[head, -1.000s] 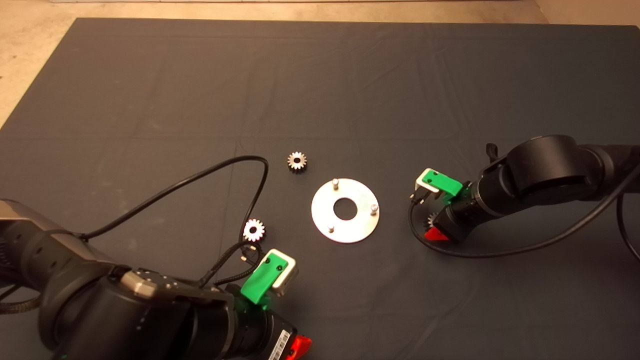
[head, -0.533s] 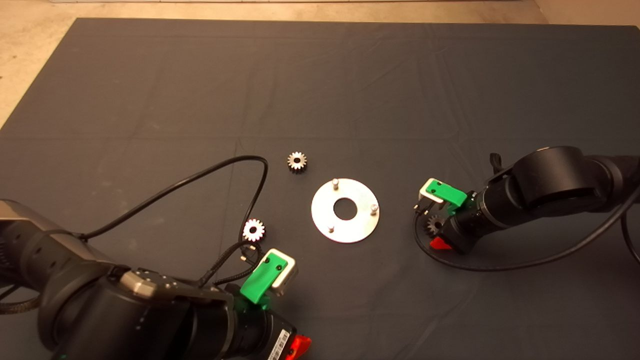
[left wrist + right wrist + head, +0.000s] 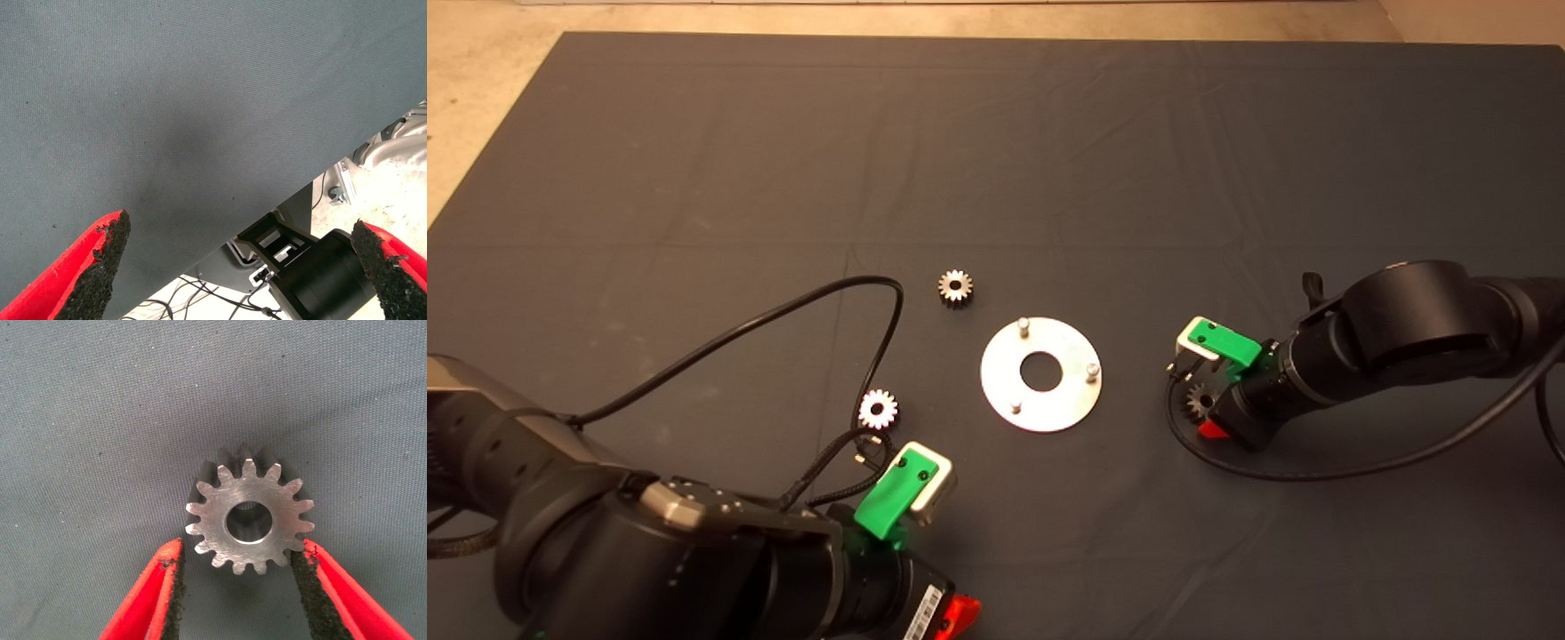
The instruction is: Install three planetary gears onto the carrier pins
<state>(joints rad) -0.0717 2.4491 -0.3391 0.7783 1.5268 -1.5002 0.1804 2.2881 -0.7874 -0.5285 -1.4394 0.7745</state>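
Your right gripper was low over the mat, to the right of the carrier disc, its red fingers apart on either side of a planetary gear lying flat: one pad touched its teeth, the other stood just clear, likely so they could clamp it. All three carrier pins were bare. Two other gears lay left of the disc. Your left gripper waited at the lower left, fingers wide apart and empty.
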